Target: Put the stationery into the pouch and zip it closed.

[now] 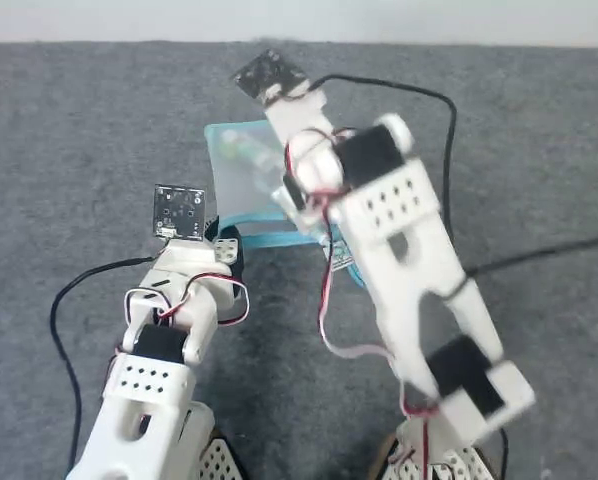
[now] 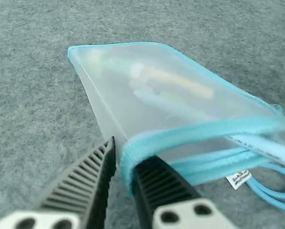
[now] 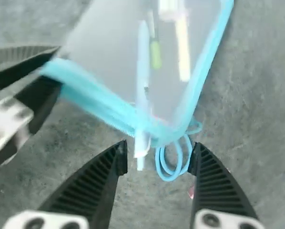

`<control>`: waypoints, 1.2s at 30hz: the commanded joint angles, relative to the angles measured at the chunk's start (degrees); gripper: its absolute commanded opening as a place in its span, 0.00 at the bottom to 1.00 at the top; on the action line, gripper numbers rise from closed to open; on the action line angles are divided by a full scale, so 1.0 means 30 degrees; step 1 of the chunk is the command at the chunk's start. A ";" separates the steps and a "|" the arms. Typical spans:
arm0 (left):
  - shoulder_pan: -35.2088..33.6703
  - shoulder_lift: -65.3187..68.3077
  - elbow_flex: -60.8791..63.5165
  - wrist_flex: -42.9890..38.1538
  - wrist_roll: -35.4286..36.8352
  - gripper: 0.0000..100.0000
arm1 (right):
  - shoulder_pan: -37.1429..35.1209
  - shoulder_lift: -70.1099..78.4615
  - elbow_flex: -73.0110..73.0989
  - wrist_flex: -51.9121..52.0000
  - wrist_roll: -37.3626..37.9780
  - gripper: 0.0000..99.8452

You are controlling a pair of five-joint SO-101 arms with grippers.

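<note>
A translucent pouch (image 1: 241, 170) with cyan zipper trim lies on the grey carpet, and several pens (image 2: 171, 86) show through its wall. My left gripper (image 2: 121, 148) is shut on the pouch's cyan zipper edge at one corner. At the opposite end of the zipper my right gripper (image 3: 157, 150) is open. The protruding end of a pale pen and a cyan cord loop (image 3: 173, 162) lie between its fingers. The other pens (image 3: 154, 52) lie inside the pouch (image 3: 133, 52) beyond. From above, the right arm (image 1: 379, 200) covers the pouch's right side.
Grey carpet (image 1: 79, 130) surrounds the pouch on all sides. A black cable (image 1: 444, 110) loops behind the right arm and another (image 1: 64, 300) trails beside the left arm. A small white tag (image 2: 238, 177) hangs by the cord.
</note>
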 commanded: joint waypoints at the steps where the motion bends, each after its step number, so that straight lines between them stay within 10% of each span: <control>1: 0.0117 0.0029 -0.0601 -0.0703 -0.0264 0.01 | 0.0190 -0.3297 0.2432 -0.0249 0.1231 0.20; 11: 0.0147 0.0029 -0.0630 -0.0703 -0.0264 0.01 | 0.3004 -0.5582 1.4095 -0.7018 0.1670 0.20; 36: 0.0059 0.0029 -0.0571 -0.0674 -0.0264 0.01 | 0.1451 -0.5905 1.4242 -1.0535 0.1700 0.20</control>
